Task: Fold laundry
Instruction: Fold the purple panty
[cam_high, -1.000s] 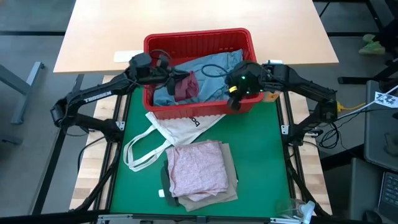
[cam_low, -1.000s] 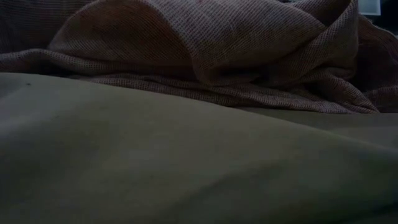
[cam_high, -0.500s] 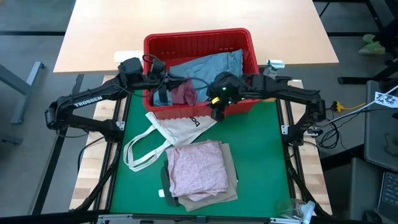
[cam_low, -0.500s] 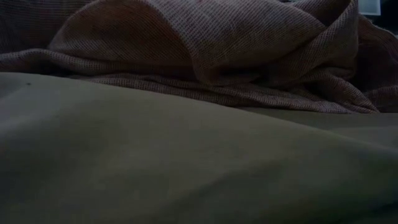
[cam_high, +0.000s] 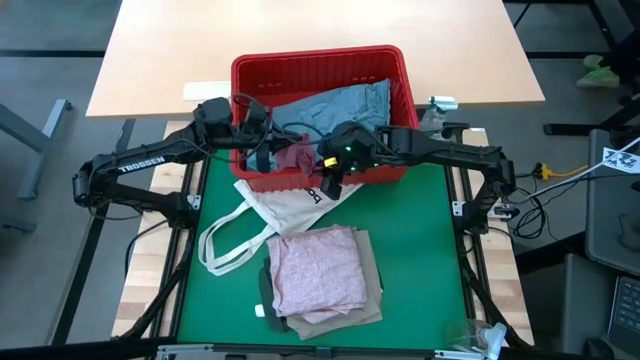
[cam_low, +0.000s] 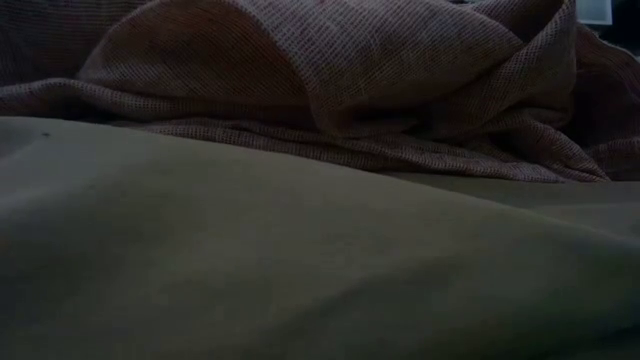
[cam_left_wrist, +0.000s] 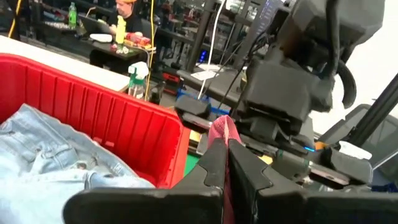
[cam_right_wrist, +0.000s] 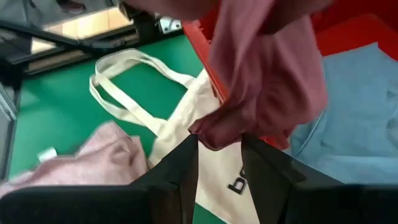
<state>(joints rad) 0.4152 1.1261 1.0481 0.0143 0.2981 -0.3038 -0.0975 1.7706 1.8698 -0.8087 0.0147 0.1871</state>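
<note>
High view: red basket (cam_high: 320, 62) sits at the far end of the green desk (cam_high: 420, 250). Jeans (cam_high: 345, 105) lie inside it. My left pincer (cam_high: 283, 152) is over the basket's near-left part, clenched on a dark red garment (cam_high: 297, 153) that hangs from it. My right pincer (cam_high: 328, 187) is just beside it, at the basket's near wall, under the garment's lower edge. White tote (cam_high: 270, 215) lies on the desk, touching the basket's near wall, handles toward the left. Nearer still, a stack: pink top (cam_high: 315, 268) on top of beige trousers (cam_high: 372, 285); a dark edge shows under the left side, and I cannot tell what it is.

Low view: filled by cloth only. A ribbed, brownish fold (cam_low: 330, 80) lies on a smooth, dull green-grey fabric (cam_low: 250, 270). No pincer visible.

Left wrist view: my left fingers (cam_left_wrist: 214, 165) are pressed together on a thin strip of the red garment (cam_left_wrist: 222, 132). Jeans (cam_left_wrist: 50, 155) rest against the basket wall (cam_left_wrist: 112, 115). The right arm's body is close ahead. A person sits at a bench in the room behind.

Right wrist view: my right fingers (cam_right_wrist: 177, 171) stand apart, on either side of the garment's hanging tip (cam_right_wrist: 217, 134), which sits in the gap; I cannot tell if they touch it. Tote (cam_right_wrist: 180, 124) and pink top (cam_right_wrist: 106, 155) lie below, jeans (cam_right_wrist: 348, 118) to the side.
</note>
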